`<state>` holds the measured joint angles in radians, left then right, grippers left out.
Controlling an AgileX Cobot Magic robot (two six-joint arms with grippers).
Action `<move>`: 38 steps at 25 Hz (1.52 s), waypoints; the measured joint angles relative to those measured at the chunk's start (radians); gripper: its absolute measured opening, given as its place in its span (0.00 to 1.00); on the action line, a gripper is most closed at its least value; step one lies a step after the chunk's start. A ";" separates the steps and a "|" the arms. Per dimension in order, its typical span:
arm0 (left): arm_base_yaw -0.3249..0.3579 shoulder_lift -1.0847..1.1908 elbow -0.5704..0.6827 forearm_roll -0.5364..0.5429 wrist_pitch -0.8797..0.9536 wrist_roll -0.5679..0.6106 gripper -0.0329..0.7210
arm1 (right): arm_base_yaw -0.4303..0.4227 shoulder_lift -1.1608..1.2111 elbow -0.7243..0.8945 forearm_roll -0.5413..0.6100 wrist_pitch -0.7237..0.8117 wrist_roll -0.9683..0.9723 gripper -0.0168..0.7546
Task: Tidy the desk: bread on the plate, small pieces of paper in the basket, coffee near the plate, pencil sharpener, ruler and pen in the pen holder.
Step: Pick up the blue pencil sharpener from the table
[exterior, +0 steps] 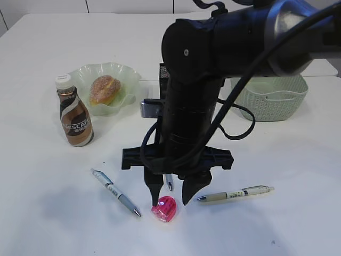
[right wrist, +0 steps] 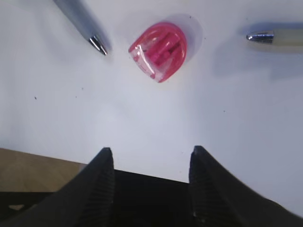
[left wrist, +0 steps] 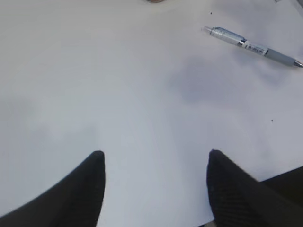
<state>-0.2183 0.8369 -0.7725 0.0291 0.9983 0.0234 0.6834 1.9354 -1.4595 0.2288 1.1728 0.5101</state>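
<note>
My right gripper [exterior: 170, 201] hangs open, fingers pointing down, just above and behind the pink pencil sharpener [exterior: 164, 208] [right wrist: 160, 51]; in the right wrist view the gripper [right wrist: 150, 151] holds nothing. A grey-blue pen [exterior: 114, 192] [left wrist: 255, 47] lies left of the sharpener, a beige pen [exterior: 234, 194] right of it, and a third pen [exterior: 169, 183] shows between the fingers. My left gripper [left wrist: 154, 156] is open over bare desk. The bread [exterior: 105, 88] lies on the plate [exterior: 129, 74], with the coffee [exterior: 74, 114] beside it. The pen holder [exterior: 162, 72] is mostly behind the arm. Ruler and small pieces of paper are out of view.
The basket [exterior: 274, 98] stands at the back right, partly behind the right arm. The arm's black body and cables fill the middle of the exterior view. The desk's front edge shows in the right wrist view behind the fingers.
</note>
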 joint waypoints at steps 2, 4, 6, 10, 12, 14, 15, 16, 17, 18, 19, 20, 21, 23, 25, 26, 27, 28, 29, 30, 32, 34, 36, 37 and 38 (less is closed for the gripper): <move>0.000 0.000 0.000 0.005 0.017 0.000 0.67 | 0.000 0.000 0.000 0.000 -0.037 0.049 0.56; 0.000 0.000 0.000 0.007 0.034 0.000 0.67 | 0.000 0.001 0.000 0.000 -0.061 0.091 0.59; 0.000 0.000 0.000 0.003 0.047 0.000 0.67 | 0.000 0.014 0.000 0.005 -0.083 0.160 0.63; 0.000 0.000 0.000 0.001 0.091 0.000 0.67 | 0.000 0.037 0.000 0.014 -0.088 0.199 0.64; -0.002 0.000 0.000 0.001 0.102 0.000 0.67 | 0.000 0.037 0.000 0.017 -0.089 0.200 0.64; -0.014 0.000 0.000 0.001 0.109 0.000 0.67 | 0.000 0.038 0.000 0.024 -0.096 0.214 0.64; -0.019 0.000 0.000 0.001 0.109 0.000 0.67 | 0.000 0.038 0.000 0.024 -0.105 0.232 0.64; -0.025 0.000 0.000 0.001 0.109 0.000 0.67 | 0.000 0.038 0.000 0.021 -0.122 0.275 0.64; -0.029 0.000 0.000 0.003 0.109 0.000 0.67 | 0.000 0.038 0.000 0.012 -0.137 0.308 0.64; -0.034 0.000 0.000 0.003 0.109 0.000 0.67 | 0.000 0.040 0.000 -0.006 -0.154 0.369 0.64; -0.036 0.000 0.000 0.005 0.109 0.000 0.67 | 0.000 0.044 0.000 -0.019 -0.163 0.409 0.64; -0.036 0.000 0.000 0.005 0.109 0.000 0.67 | 0.000 0.050 0.000 -0.029 -0.169 0.451 0.64; -0.038 0.000 0.000 0.005 0.109 0.000 0.67 | 0.000 0.052 0.000 -0.033 -0.170 0.460 0.64; -0.038 0.000 0.000 0.005 0.109 0.000 0.67 | 0.000 0.070 0.000 -0.039 -0.175 0.501 0.64; -0.038 0.000 0.000 0.006 0.109 0.000 0.67 | 0.000 0.089 0.000 -0.046 -0.180 0.522 0.64; -0.038 0.000 0.000 0.006 0.109 0.000 0.67 | 0.000 0.092 0.000 -0.051 -0.180 0.533 0.64; -0.038 0.000 0.000 0.006 0.109 0.000 0.67 | 0.000 0.099 0.000 -0.058 -0.180 0.547 0.64; -0.038 0.000 0.000 0.006 0.109 0.000 0.67 | 0.000 0.102 0.000 -0.066 -0.182 0.555 0.64; -0.038 0.000 0.000 0.006 0.109 0.000 0.67 | 0.000 0.103 0.000 -0.074 -0.182 0.562 0.64; -0.038 0.000 0.000 0.006 0.109 0.000 0.67 | 0.000 0.103 0.000 -0.074 -0.182 0.562 0.64; -0.038 0.000 0.000 0.006 0.109 0.000 0.67 | 0.000 0.119 0.000 -0.080 -0.184 0.581 0.64; -0.038 0.000 0.000 0.006 0.109 0.000 0.67 | 0.000 0.137 0.000 -0.078 -0.184 0.587 0.64; -0.038 0.000 0.000 0.006 0.109 0.000 0.67 | 0.000 0.148 0.000 -0.075 -0.186 0.589 0.64; -0.038 0.000 0.000 0.006 0.109 0.000 0.67 | 0.000 0.148 0.000 -0.075 -0.186 0.589 0.64; -0.038 0.000 0.000 0.006 0.109 0.000 0.67 | 0.000 0.159 0.000 -0.074 -0.189 0.592 0.64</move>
<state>-0.2566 0.8369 -0.7725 0.0354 1.1073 0.0234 0.6834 2.0942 -1.4595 0.1548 0.9842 1.1017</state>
